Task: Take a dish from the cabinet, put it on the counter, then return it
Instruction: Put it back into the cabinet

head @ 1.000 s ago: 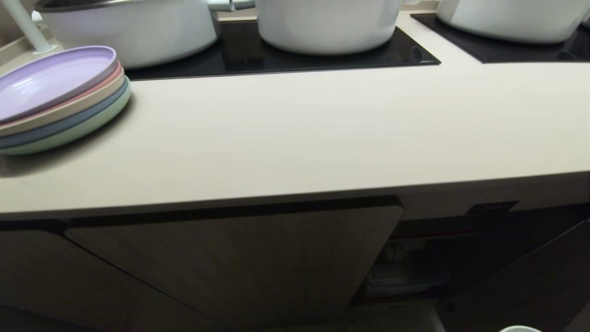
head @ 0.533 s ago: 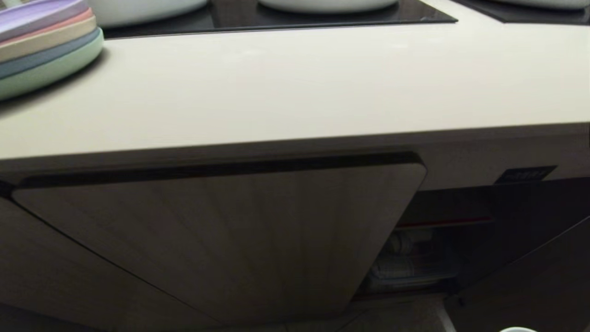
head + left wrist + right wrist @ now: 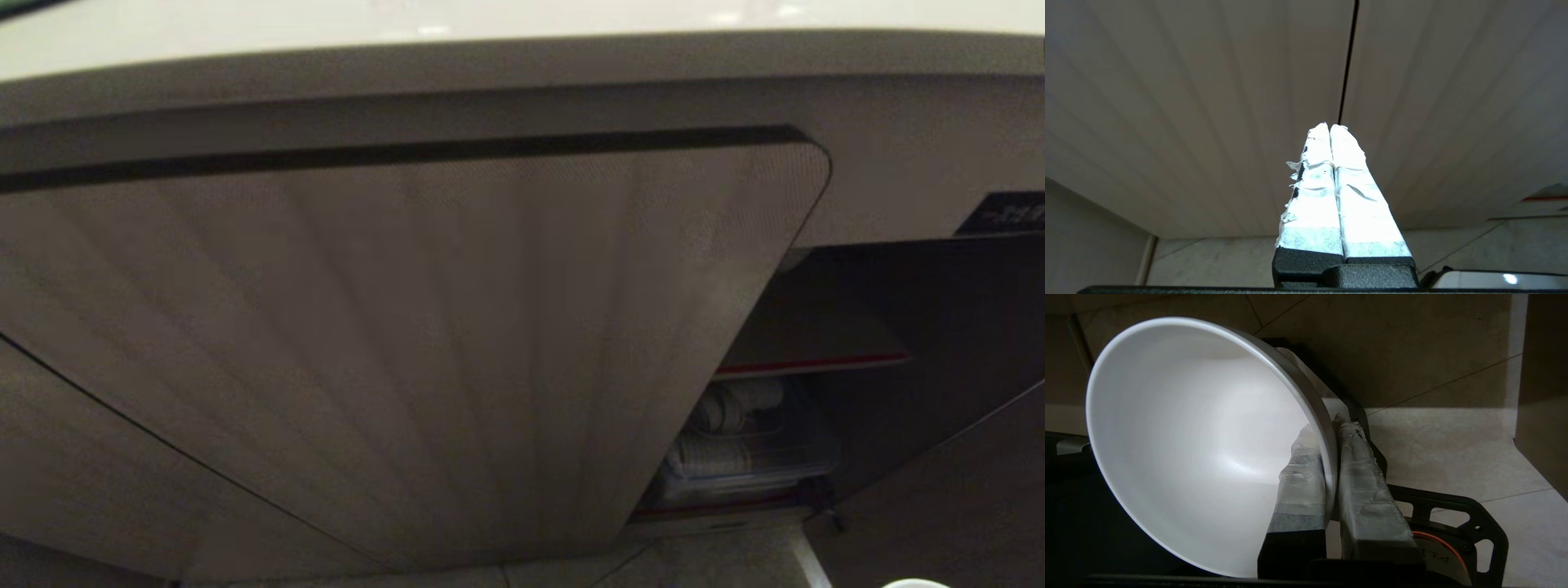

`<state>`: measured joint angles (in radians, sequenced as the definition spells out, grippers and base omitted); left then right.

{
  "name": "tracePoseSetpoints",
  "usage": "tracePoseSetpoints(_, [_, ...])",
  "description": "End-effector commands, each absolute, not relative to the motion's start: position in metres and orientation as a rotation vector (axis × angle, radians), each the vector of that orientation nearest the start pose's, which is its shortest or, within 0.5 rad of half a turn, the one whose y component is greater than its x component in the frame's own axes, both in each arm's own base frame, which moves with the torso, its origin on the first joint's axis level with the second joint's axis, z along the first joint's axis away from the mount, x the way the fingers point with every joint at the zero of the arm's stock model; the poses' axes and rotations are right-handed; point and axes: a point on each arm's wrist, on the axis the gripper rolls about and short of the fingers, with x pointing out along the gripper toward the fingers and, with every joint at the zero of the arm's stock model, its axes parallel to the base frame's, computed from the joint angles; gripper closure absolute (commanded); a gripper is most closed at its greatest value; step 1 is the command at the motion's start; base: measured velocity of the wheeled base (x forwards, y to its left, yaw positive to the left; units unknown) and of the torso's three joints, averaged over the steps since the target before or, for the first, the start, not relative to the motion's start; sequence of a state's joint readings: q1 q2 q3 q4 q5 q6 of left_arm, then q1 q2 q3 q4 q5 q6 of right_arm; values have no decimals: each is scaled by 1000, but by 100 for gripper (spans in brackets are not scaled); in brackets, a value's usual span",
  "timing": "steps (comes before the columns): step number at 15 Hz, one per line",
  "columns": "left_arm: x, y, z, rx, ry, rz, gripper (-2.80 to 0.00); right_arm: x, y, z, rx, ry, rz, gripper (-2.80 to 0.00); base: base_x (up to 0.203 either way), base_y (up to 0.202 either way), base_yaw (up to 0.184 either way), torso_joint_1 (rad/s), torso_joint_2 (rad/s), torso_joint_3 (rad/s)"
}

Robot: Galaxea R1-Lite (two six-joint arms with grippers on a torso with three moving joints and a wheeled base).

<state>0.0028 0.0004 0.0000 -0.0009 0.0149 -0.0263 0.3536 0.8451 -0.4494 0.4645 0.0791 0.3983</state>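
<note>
The right gripper (image 3: pixel 1329 428) is pinching the wall of the white bowl (image 3: pixel 1200 441), one taped finger inside, one outside, above the tiled floor (image 3: pixel 1453 457). In the head view, the bowl's rim is peeking in at lower right, below the open cabinet (image 3: pixel 816 367). The left gripper (image 3: pixel 1329 128) is sitting closed, holding nothing, facing a fluted door (image 3: pixel 1208 102).

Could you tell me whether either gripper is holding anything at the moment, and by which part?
The right gripper pinches the white bowl by its rim, one finger inside, one outside. The left gripper is shut on nothing.
</note>
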Motion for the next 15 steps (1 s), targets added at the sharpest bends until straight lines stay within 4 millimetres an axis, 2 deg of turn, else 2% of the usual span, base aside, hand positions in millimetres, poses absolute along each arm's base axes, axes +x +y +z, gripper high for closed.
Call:
tracePoseSetpoints(1, [-23, 0, 75, -26, 0, 18, 0, 54, 22, 149, 250, 932, 225, 0, 0, 0, 0, -114, 447, 326])
tracePoseSetpoints(5, [-23, 0, 76, -26, -2, 18, 0, 56, 22, 148, 251, 935, 221, 0, 0, 0, 0, -36, 153, 115])
tracePoseSetpoints(15, [-23, 0, 75, -26, 0, 18, 0, 57, 23, 147, 248, 947, 218, 0, 0, 0, 0, 0, 3, 3])
